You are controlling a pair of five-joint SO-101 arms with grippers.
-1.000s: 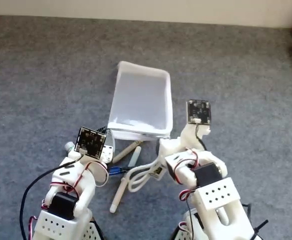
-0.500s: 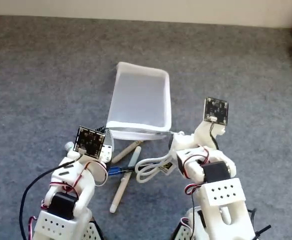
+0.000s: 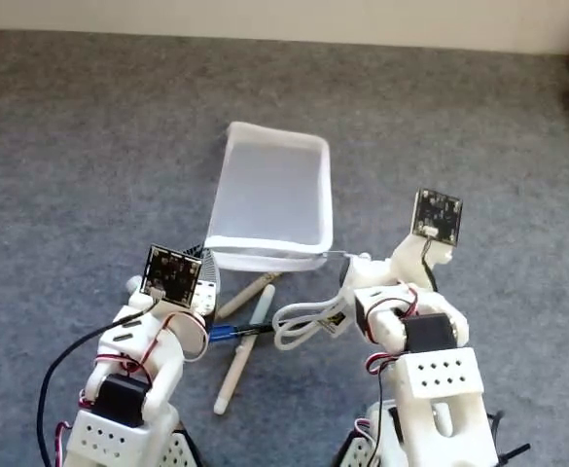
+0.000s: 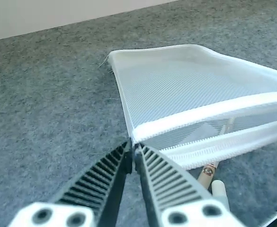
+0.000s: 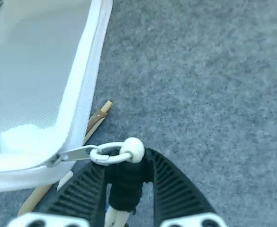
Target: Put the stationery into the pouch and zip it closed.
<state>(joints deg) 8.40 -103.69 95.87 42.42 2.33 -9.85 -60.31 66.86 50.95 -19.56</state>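
The white mesh pouch lies flat on the grey carpet, its zip edge toward the arms. My left gripper is shut on the pouch's near corner. My right gripper is shut on the black cord of the zipper pull, at the opposite end of the pouch. In the high view the right gripper sits just off the pouch's right corner. A wooden pencil, a pale pen, a white pen and a blue pen lie on the carpet outside the pouch.
A looped white cord from the zipper pull hangs over the carpet beside the pens. Grey carpet stretches around the pouch, with a pale wall edge along the back.
The right arm has moved to the right with the zipper pull, drawing it along the pouch's near edge to the right corner. The left arm has kept still.
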